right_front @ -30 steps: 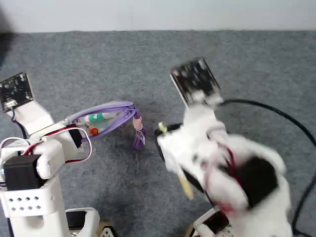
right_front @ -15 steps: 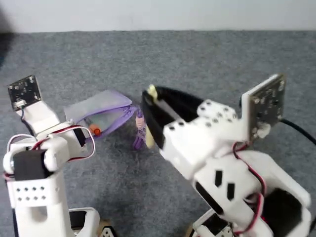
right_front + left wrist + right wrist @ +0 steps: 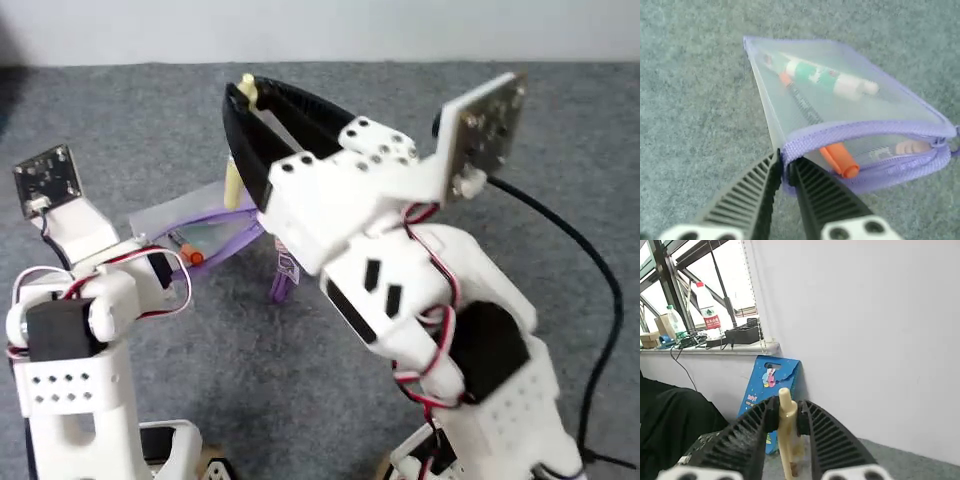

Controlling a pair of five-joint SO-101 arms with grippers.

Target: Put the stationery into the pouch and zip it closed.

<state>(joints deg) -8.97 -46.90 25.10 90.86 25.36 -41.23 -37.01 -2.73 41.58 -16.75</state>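
A translucent lilac pouch [image 3: 205, 232] lies on the grey mat with its zipped edge gaping. In the left wrist view the pouch [image 3: 840, 115] holds a green-and-white stick [image 3: 825, 80] and an orange-tipped pen [image 3: 839, 161]. My left gripper [image 3: 785, 170] is shut on the pouch's purple zipper rim, at the end near the left arm [image 3: 160, 268]. My right gripper [image 3: 240, 95] is raised high and points toward the back, shut on a cream pen [image 3: 232, 185] that hangs down over the pouch's far side. The right wrist view looks at a wall, with the pen [image 3: 787, 440] upright between the jaws of the right gripper [image 3: 786, 415].
A purple strap with a tag [image 3: 283, 275] trails from the pouch's right end. A black cable [image 3: 590, 290] loops along the right side of the mat. The right arm's white body [image 3: 420, 300] covers much of the mat's centre and right.
The right arm has swung up and toward the back left, carrying the cream pen from low near the front to above the pouch. The left arm shifted slightly with the pouch.
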